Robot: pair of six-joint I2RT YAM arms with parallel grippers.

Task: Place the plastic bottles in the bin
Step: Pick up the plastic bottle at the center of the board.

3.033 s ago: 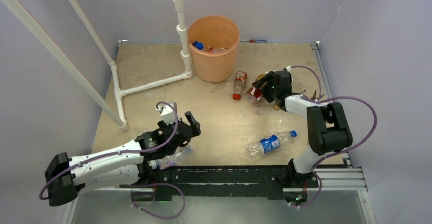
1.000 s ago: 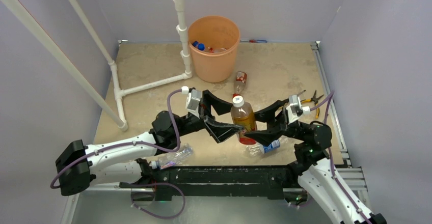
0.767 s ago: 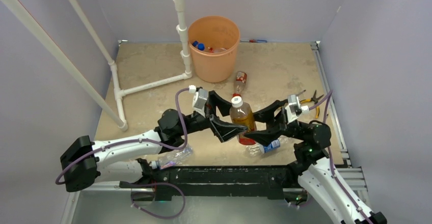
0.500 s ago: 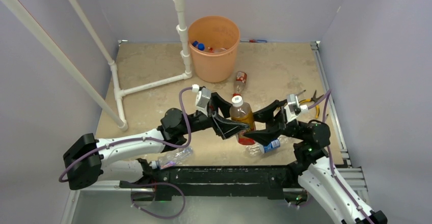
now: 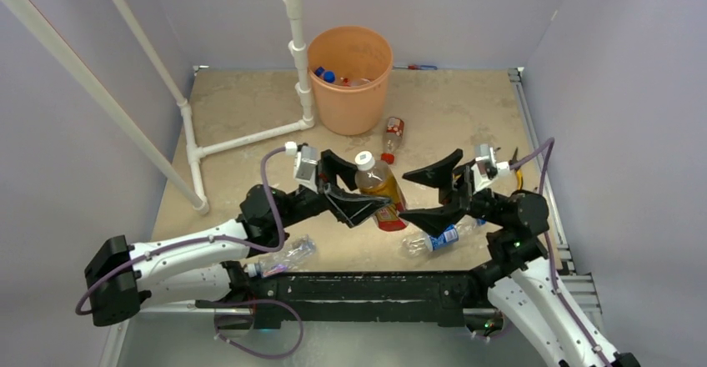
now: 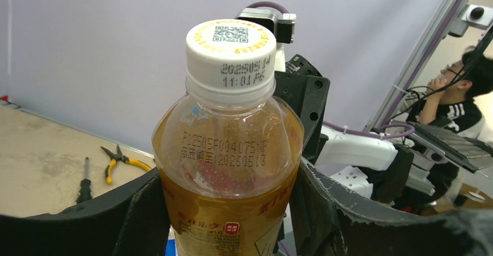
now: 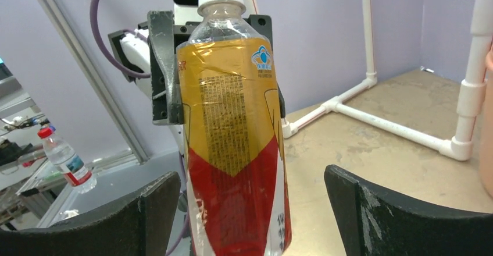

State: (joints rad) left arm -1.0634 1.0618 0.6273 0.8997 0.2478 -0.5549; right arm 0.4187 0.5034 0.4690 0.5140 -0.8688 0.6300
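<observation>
Left end effector (image 5: 369, 192) is clamped on the amber tea bottle (image 5: 379, 185) near the table's centre. I see a black finger on each side of the body and the white cap tipped toward 11 o'clock. Right end effector (image 5: 406, 193) faces it from 3 o'clock, fingers spread wide and gripping nothing. The orange bin (image 5: 354, 108) stands at 12 o'clock with a blue-capped bottle (image 5: 323, 73) inside. A red-labelled bottle (image 5: 392, 135) lies just beside its base. A Pepsi bottle (image 5: 438, 238) lies at 5 o'clock and a clear bottle (image 5: 283, 258) at 7 o'clock. The table (image 5: 242, 108) is mottled tan board, boxed in by plain lilac walls (image 5: 467, 8). A white pipe frame (image 5: 250, 138) stands at 10 o'clock, and yellow-handled pliers (image 6: 119, 158) lie at 3 o'clock.
</observation>
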